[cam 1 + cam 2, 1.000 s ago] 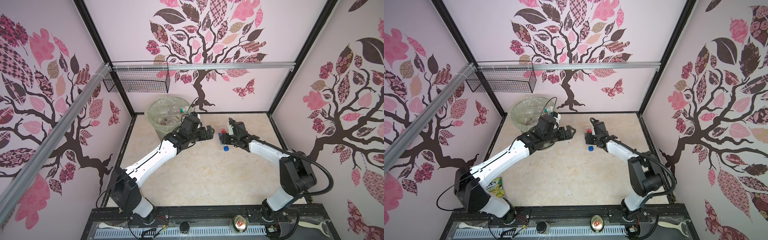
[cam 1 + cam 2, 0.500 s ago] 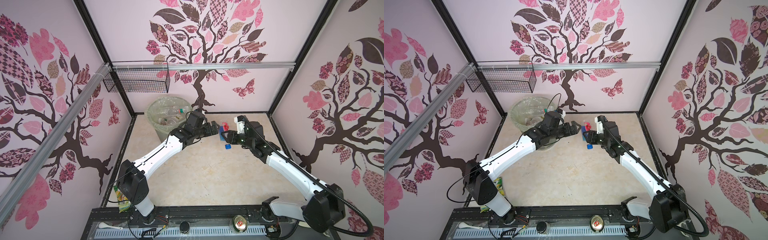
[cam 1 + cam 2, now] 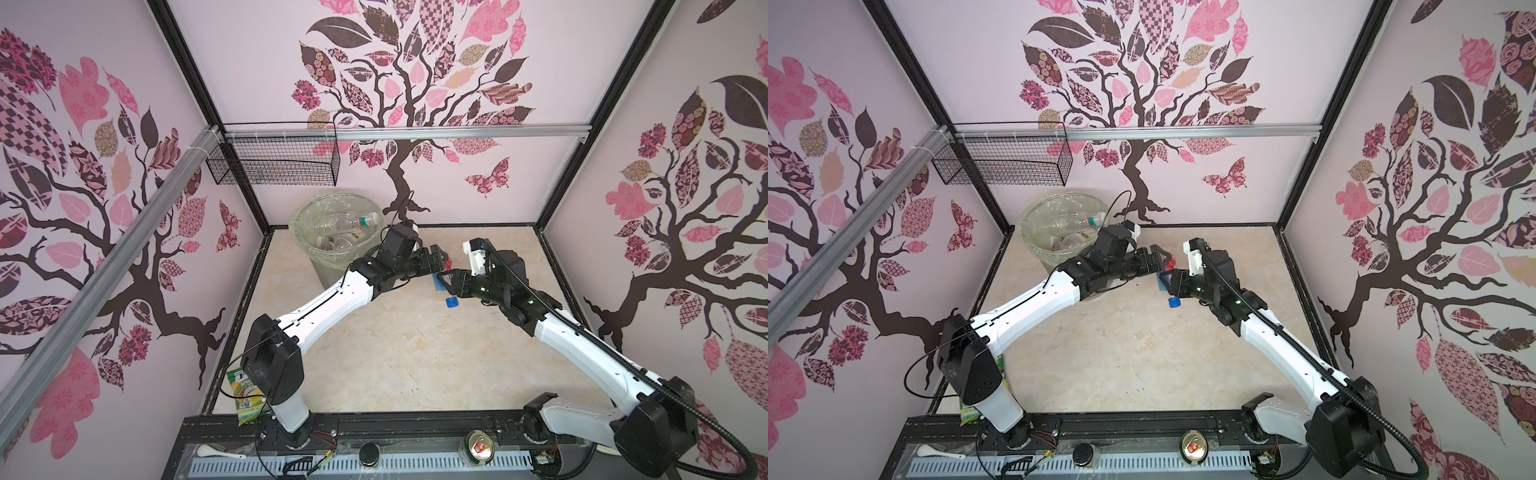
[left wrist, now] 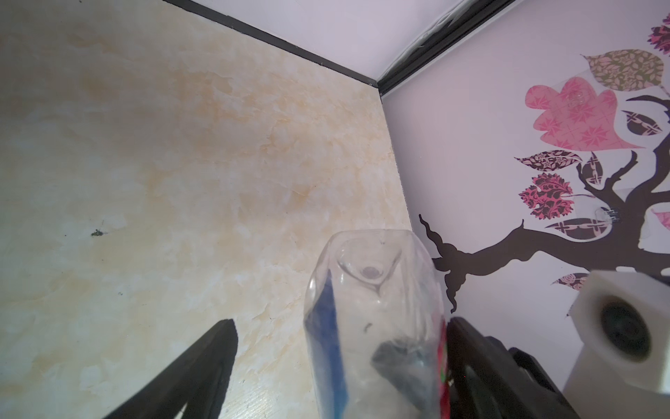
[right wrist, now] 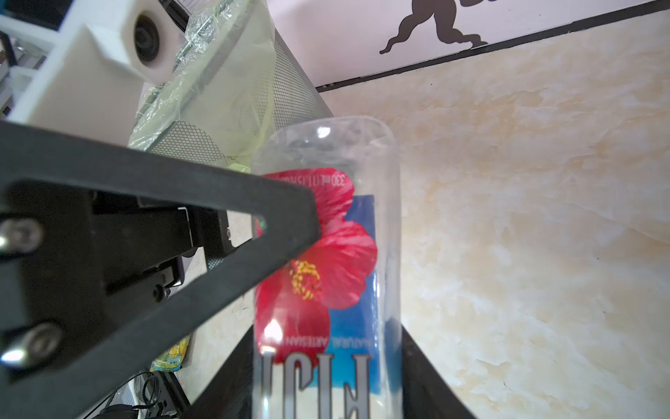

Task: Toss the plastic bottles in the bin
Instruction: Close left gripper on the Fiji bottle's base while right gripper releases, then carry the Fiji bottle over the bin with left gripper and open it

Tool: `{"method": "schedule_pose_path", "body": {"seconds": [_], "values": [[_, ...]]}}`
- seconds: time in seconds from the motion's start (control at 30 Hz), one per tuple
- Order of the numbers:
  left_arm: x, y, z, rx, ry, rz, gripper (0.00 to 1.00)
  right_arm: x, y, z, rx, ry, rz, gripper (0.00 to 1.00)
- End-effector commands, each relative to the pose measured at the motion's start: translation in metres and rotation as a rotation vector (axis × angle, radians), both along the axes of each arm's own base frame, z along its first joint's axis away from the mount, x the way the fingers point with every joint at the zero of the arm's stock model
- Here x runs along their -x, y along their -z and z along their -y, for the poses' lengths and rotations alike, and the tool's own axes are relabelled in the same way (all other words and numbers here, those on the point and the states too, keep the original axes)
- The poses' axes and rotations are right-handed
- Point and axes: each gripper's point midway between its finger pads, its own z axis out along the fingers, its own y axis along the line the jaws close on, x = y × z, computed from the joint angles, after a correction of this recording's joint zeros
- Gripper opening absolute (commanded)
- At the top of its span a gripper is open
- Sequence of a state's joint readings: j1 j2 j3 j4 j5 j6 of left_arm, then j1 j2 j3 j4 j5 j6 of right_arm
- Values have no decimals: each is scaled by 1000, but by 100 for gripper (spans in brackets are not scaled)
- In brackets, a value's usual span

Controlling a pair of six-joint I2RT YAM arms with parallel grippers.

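A clear plastic bottle (image 5: 326,254) with a blue label and a red flower hangs above the floor. My right gripper (image 5: 326,328) is shut on it. In both top views the bottle (image 3: 441,283) (image 3: 1162,283) sits between the two grippers at the middle back, and a blue cap (image 3: 452,302) shows just under the right gripper (image 3: 448,279). My left gripper (image 4: 340,323) is open around the bottle (image 4: 373,308): one finger touches its side, the other stands apart. The bin (image 3: 328,272) stands at the back left behind my left arm, with several clear bottles (image 3: 349,220) inside.
A black wire basket (image 3: 274,166) hangs on the back rail above the bin. A green and yellow snack packet (image 3: 245,395) lies by my left arm's base. A metal can (image 3: 478,446) and a white spoon (image 3: 220,453) lie on the front ledge.
My left gripper has moved right up to the bottle, and its jaws have narrowed a little round it. My right arm has swung its elbow outward while lifting the bottle higher and shifting it sideways.
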State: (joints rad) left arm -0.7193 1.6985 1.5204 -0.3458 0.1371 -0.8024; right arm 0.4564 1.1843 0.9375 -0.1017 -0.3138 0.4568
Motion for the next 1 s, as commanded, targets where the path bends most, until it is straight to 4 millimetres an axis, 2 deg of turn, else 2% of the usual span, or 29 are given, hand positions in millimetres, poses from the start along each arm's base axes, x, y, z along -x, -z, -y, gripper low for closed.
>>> {"method": "schedule_pose_path", "body": {"seconds": [0.0, 0.17, 0.37, 0.67, 0.9, 0.97], "values": [[-4, -18, 10, 39, 5, 38, 89, 11, -25, -3, -53, -29, 52, 53], [-4, -18, 12, 45, 5, 35, 83, 14, -30, -8, -67, -57, 59, 53], [-5, -21, 13, 60, 1, 47, 65, 18, -29, -11, -73, -71, 54, 54], [-7, -23, 10, 49, -11, 63, 51, 23, -29, -8, -56, -76, 53, 63], [-12, -36, -2, -10, -31, 112, 50, 30, -36, -2, -38, -71, 71, 80], [-16, -44, -9, -29, -42, 133, 50, 33, -38, 0, -31, -69, 78, 81]]}}
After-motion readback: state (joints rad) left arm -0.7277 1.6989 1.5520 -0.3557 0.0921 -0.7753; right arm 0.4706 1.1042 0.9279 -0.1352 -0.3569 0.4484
